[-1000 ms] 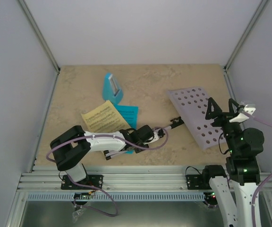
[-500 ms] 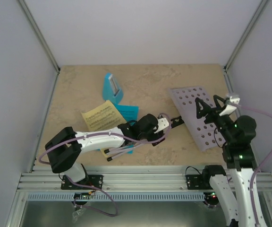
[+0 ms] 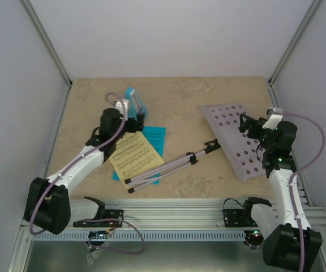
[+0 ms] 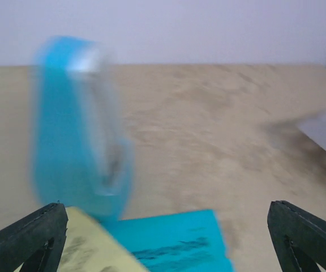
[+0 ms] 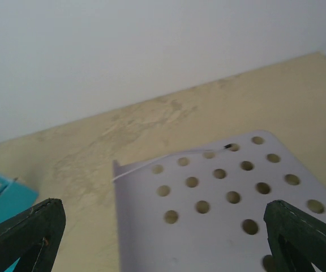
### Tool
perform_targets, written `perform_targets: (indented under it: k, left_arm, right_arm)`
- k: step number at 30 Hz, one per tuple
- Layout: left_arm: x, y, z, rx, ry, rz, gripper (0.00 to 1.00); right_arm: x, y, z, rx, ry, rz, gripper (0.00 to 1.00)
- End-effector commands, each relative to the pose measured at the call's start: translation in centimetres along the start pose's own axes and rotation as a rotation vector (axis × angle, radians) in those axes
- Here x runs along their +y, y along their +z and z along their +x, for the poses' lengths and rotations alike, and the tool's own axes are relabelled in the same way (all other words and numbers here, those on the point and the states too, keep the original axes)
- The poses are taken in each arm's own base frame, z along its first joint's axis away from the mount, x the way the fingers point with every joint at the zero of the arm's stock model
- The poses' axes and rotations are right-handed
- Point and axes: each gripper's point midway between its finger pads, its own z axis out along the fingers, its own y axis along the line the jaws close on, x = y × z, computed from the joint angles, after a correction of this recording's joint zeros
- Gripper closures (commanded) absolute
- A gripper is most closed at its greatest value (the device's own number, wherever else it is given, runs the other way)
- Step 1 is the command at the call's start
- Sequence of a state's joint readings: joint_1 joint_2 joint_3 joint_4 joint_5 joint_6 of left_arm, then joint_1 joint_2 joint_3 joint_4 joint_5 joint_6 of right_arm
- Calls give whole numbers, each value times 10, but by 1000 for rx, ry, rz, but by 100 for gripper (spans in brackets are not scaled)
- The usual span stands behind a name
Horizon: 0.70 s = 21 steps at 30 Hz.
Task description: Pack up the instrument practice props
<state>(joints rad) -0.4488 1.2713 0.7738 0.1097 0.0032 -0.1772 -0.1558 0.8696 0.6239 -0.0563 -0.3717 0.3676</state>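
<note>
The left gripper [image 4: 163,241] has its fingers wide and empty. The small blue plastic pyramid metronome [image 4: 78,124] stands at their eleven o'clock, not lined up for grasping. The right gripper [image 5: 163,238], equally wide, hovers above the pale lilac round-holed music-stand desk [image 5: 219,192], which lies toppled at the table's [image 3: 180,96] three o'clock.

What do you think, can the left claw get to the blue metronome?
Probably yes. The left claw is open, the metronome stands just ahead of it, slightly off-centre, and nothing sits between them.
</note>
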Motion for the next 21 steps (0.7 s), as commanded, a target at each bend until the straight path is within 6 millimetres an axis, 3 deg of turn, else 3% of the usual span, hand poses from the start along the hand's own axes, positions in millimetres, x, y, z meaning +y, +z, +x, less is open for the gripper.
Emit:
perform_targets:
  k: [1,4,7,10,12,15,17,21]
  left_arm:
    - [68,-26,-27,-145,-222,-111,1]
    - [130,-47,-20,-202,-356,-258,1]
    - [188,-78,-8,-282,-455,-427,1]
    - [225,-110,0,-384,-485,-616,1]
    - [240,-124,4,-437,-459,-725,1]
    - [253,-138,20,-505,-405,-842,1]
    - [256,-138,33,-530,-359,-863,1]
    - [250,-119,43,-513,-295,-782,1]
  right_arm:
    - [-27,-4,-21,-147,-9,76,2]
    - [-41,-14,-27,-269,-41,142,2]
    - [-41,-26,-32,-391,-103,152,3]
    - [-47,-27,-26,-442,-162,171,2]
    - [-54,-23,-17,-447,-184,190,2]
    - [-44,-18,-2,-481,-248,147,2]
    - [-38,-13,8,-484,-304,174,2]
    - [-34,-9,24,-498,-374,202,2]
